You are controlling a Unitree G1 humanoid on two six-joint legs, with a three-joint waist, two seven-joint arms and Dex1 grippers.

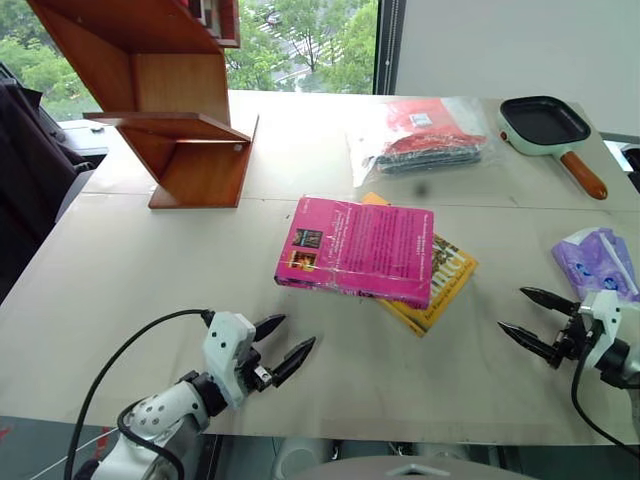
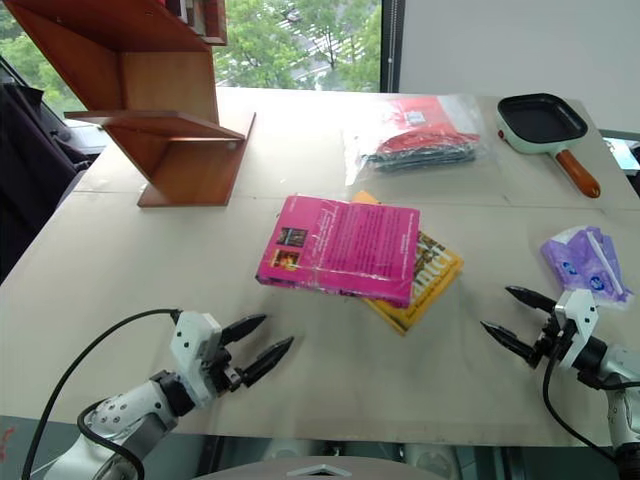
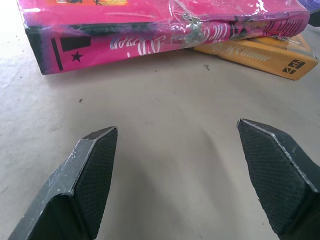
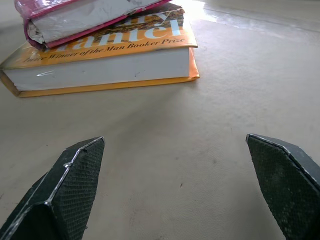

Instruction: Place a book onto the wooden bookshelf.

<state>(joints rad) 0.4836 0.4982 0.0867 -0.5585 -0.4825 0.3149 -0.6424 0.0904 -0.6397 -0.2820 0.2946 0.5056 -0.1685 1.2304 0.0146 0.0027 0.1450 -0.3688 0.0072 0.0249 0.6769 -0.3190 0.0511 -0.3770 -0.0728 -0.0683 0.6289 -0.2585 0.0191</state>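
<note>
- Two books sit stacked mid-tabletop point(image 1: 120, 290): the pink book point(image 1: 357, 250) lies flat, back cover up, on top of a yellow book point(image 1: 440, 285), covering most of it.
- Progress: nothing done yet as far as I can see. Pink book isn't gripped or lifted; the wooden bookshelf point(image 1: 175, 95) stands at the far left of the tabletop, well apart from it.
- Left to do, my guess: grab the pink book, lift it off the yellow one, carry it across to a shelf board, let go.
- Left tool point(image 1: 277, 345): fingers spread wide, holding nothing, hovering low over the tabletop near the front edge. It points fwd and a bit right, toward the pink book's near spine edge; close to it but w/ a clear gap.
- Right tool point(image 1: 533, 320): also spread and holding nothing, low at the right side, pointing left toward the stack's page-edge side; further off than the left one.
- Both arms flank the stack, roughly level, so I read this as the approach stage.
- Clutter I'd keep clear of: bagged red item point(image 1: 425, 135), frying pan point(image 1: 548, 128), purple packet point(image 1: 598, 262) just beside the right tool.
</note>
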